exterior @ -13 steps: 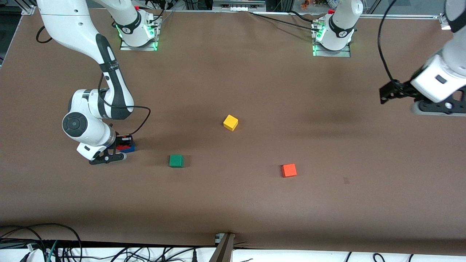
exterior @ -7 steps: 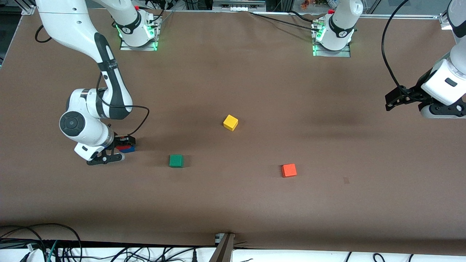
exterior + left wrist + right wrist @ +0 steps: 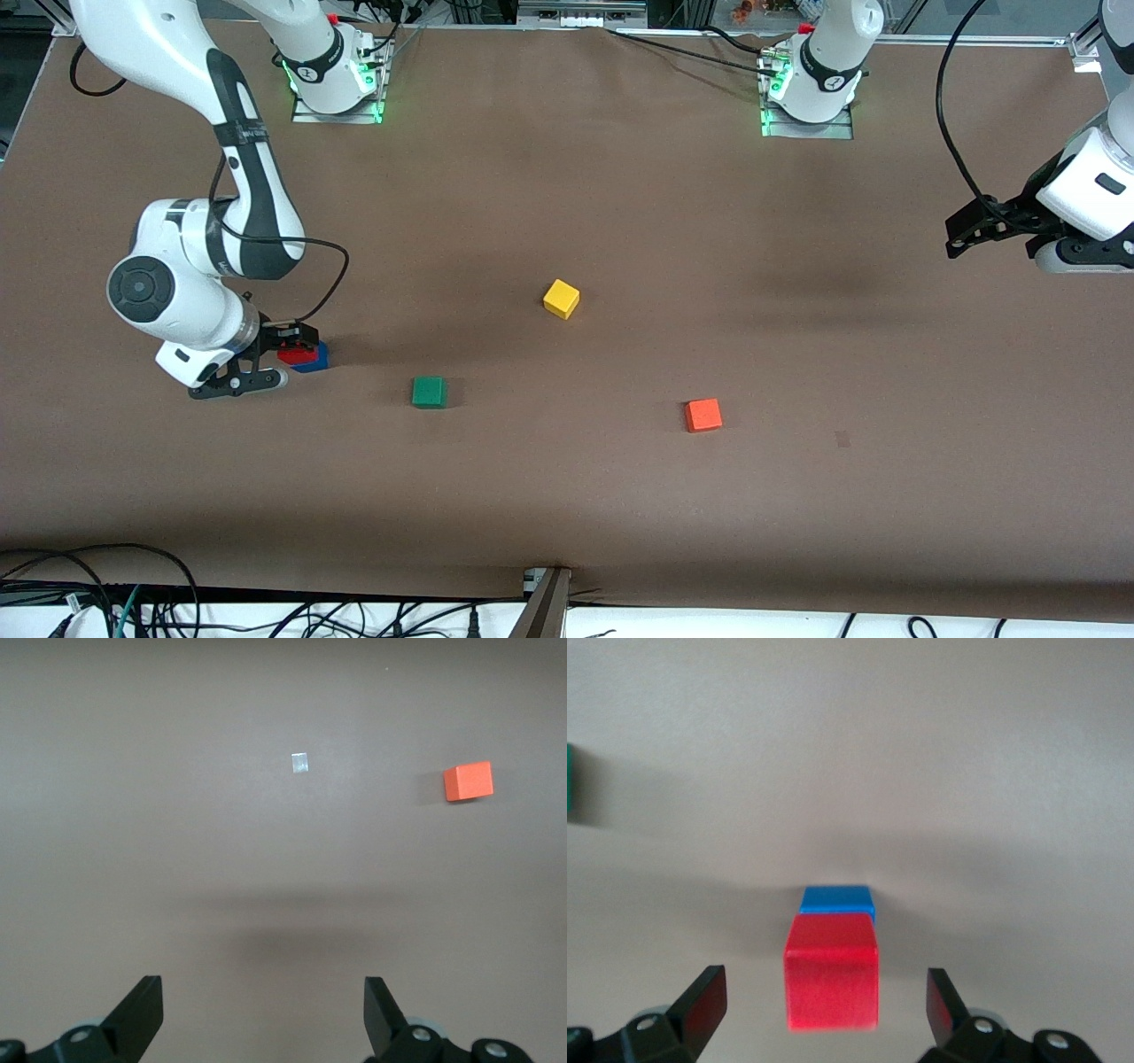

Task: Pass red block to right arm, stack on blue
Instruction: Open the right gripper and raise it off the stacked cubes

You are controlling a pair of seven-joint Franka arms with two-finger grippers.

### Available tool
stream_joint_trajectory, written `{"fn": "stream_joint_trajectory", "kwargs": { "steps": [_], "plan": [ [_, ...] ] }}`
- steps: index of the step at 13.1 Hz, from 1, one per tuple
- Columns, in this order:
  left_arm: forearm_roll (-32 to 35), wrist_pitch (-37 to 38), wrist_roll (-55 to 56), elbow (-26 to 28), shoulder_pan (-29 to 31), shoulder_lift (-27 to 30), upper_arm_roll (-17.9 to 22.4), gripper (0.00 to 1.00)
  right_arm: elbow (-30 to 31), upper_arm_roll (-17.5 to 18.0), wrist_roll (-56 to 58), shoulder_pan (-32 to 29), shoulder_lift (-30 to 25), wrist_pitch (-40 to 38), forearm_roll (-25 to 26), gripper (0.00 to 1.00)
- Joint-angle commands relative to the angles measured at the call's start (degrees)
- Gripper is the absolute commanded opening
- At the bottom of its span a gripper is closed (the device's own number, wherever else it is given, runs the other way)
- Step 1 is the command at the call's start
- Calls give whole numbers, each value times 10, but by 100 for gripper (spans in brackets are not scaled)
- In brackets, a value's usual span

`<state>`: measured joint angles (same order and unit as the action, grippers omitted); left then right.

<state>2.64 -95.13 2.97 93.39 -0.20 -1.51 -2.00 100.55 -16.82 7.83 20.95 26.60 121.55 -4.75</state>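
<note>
Block of deep-red matte wood-like cube shape, red block (image 3: 832, 971), sits on small plain blue cube (image 3: 837, 900), near right arm's end of table. Right gripper (image 3: 824, 1010) just above stack, fingers (image 3: 702, 1003) spread wide, both clear of red block, holding nothing. Right arm (image 3: 190, 292) bent, wrist low over stack. Left gripper (image 3: 263, 1014) wide open, empty, arm waits over its end of brown table (image 3: 567, 496). Green cube (image 3: 429, 392), yellow cube (image 3: 561, 298), orange-red cube (image 3: 703, 414) lie apart mid-table.
</note>
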Motion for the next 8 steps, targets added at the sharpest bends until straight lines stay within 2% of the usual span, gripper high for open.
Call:
{"fn": "stream_joint_trajectory", "kwargs": {
  "steps": [1,4,6,8],
  "plan": [
    [-2,-3,-12,32,10,29,-10,100,-53,-14,-6,3,-17,-96,11,100],
    [-2,-13,-11,42,15,38,-12,100,-125,-23,-9,1,-18,-214,9,100],
    [-2,-64,-12,126,16,92,-12,100,-173,-24,-8,1,-18,-277,7,100],
    [-2,-57,-13,129,20,94,-12,100,-213,-32,-4,-1,-19,-332,6,100]
  ]
}}
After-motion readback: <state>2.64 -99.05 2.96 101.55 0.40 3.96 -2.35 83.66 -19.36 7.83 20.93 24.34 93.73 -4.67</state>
